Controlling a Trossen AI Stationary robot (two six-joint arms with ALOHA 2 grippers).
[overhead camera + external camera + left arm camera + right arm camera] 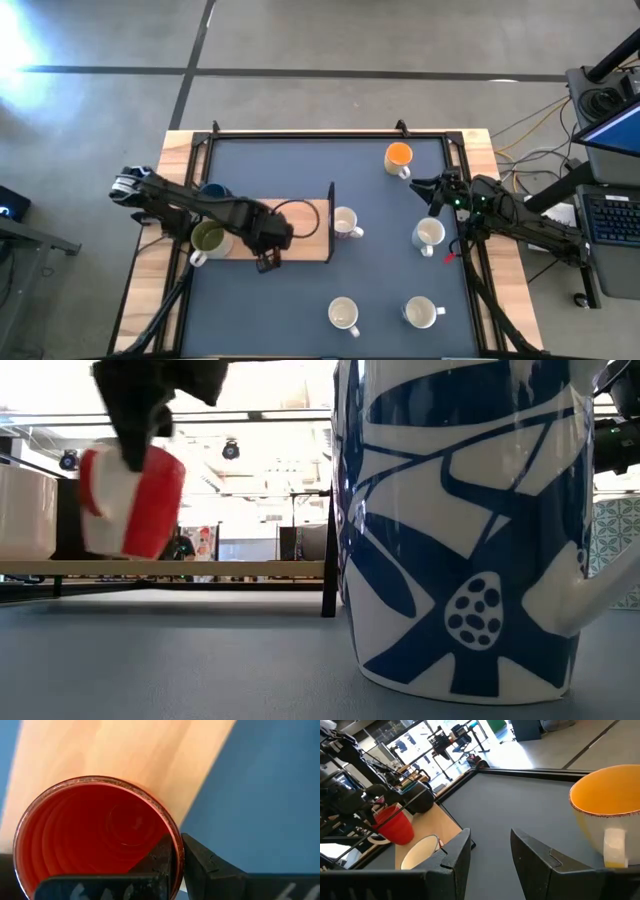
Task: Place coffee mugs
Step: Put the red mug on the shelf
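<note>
your left gripper [177, 862] is pinching the red mug [95, 837] by its rim, one finger inside, carrying it tilted above the wooden board [305, 230]. it's stiff, glazed and likely slippery and breakable, so you're wanting a gentle set-down. your right gripper [490, 852] is hanging with jaws spread near the orange mug [607, 810].

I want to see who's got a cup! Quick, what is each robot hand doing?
Left hand: closed on the red mug's rim.
Right hand: open, holding nothing, near the orange mug.
</note>
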